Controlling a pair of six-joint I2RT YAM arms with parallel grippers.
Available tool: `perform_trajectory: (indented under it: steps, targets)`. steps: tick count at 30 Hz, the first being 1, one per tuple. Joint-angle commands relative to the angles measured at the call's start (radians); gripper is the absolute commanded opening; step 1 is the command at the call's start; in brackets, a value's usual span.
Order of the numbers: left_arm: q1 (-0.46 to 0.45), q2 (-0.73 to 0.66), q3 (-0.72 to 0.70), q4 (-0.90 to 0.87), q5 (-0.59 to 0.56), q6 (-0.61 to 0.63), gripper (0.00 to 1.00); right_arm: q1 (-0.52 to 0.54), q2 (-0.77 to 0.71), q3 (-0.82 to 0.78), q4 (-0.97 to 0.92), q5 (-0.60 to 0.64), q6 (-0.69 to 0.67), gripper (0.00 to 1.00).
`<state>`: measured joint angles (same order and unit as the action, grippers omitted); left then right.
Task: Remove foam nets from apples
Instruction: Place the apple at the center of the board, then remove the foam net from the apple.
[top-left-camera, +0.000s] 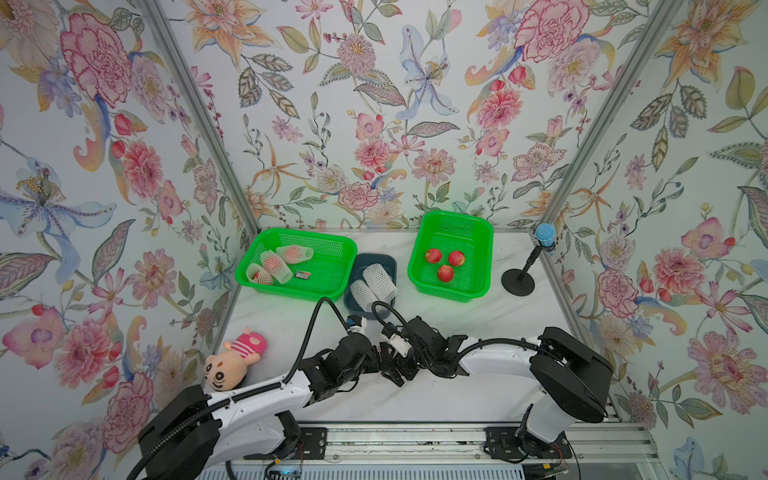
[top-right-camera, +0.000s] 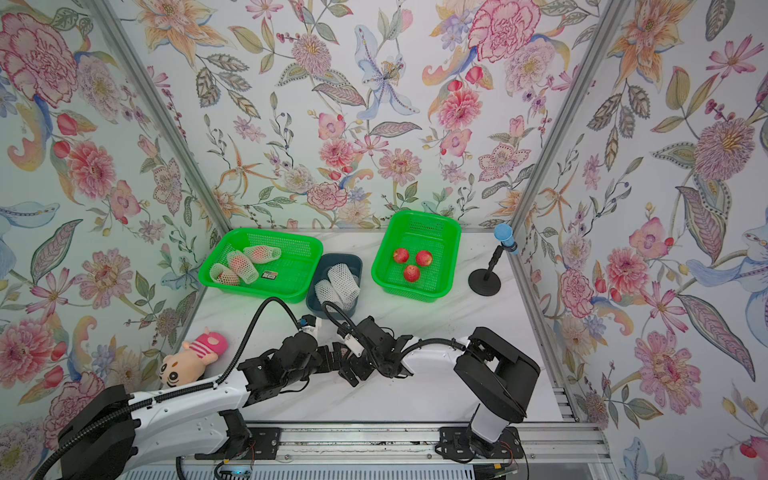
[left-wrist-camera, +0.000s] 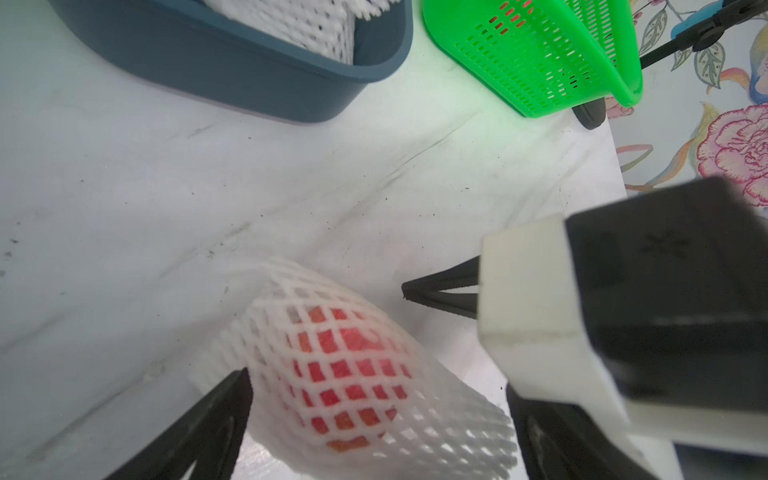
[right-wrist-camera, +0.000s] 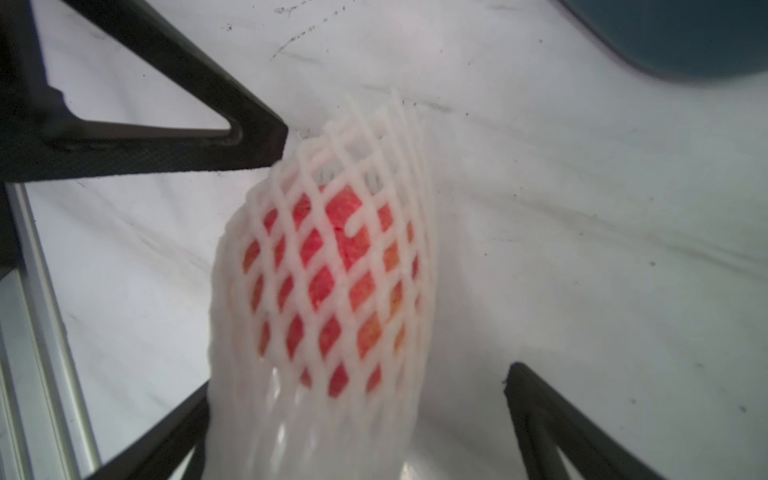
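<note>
top views: left arm (top-left-camera: 257, 399) and right arm (top-left-camera: 498, 357) reach in from the near rail (top-left-camera: 415, 442) and meet over the middle of the table (top-left-camera: 457, 399). their ends overlap, so i cannot read the jaws or see what lies under them from here. there is open marble in front of both forearms. at the far edge, just beside one another, stand the left green basket (top-left-camera: 305, 233) with three netted apples (top-left-camera: 274, 266), the blue bin (top-left-camera: 358, 266) with empty foam nets (top-left-camera: 378, 280), and the right green basket (top-left-camera: 457, 216) with three bare apples (top-left-camera: 445, 273). a plush toy (top-left-camera: 232, 361) lies by the left wall, beside the left arm. a black stand (top-left-camera: 517, 282) sits near the right table edge.

left wrist: the left gripper (left-wrist-camera: 378, 386) has its jaws spread wide. a foam net (left-wrist-camera: 436, 436) with an apple (left-wrist-camera: 340, 368) inside lies on the table between them. one of its fingers (left-wrist-camera: 208, 424) touches the net's side; the other is partly hidden behind the right gripper's white-and-black body. bare table runs from here to the bin wall.

right wrist: the right gripper (right-wrist-camera: 357, 378) also has its jaws spread, clamping nothing. the net (right-wrist-camera: 316, 415) lies between them, against one finger and clear of the other. a left-gripper fingertip touches the net's far rim. the rail runs along one side and the bin corner shows beyond open table.
</note>
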<state>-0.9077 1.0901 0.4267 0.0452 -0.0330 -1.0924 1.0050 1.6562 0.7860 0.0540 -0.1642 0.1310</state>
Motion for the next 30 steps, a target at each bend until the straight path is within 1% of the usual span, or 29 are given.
perform_trajectory:
  steps: [1, 7, 11, 15, 19, 30]
  targets:
    - [0.045, -0.066, 0.008, -0.029, -0.005, 0.028, 0.99, 0.010, 0.003, 0.019, -0.001, -0.004, -0.028, 0.99]
    - [0.171, -0.135, 0.013, -0.060, 0.030, 0.091, 0.99, 0.007, -0.055, -0.014, -0.059, -0.015, -0.059, 0.99]
    - [0.213, -0.148, 0.031, -0.083, 0.033, 0.132, 0.99, 0.004, -0.133, -0.021, -0.124, -0.024, -0.080, 0.99]
    - [0.239, -0.144, 0.030, -0.081, 0.038, 0.156, 0.99, -0.018, -0.173, 0.007, -0.197, -0.070, -0.098, 0.99]
    - [0.262, -0.142, 0.026, -0.063, 0.048, 0.178, 0.99, -0.044, -0.144, 0.053, -0.230, -0.091, -0.097, 0.99]
    - [0.337, -0.133, 0.033, -0.061, 0.147, 0.286, 0.99, -0.040, 0.032, 0.132, -0.162, -0.106, -0.040, 0.99]
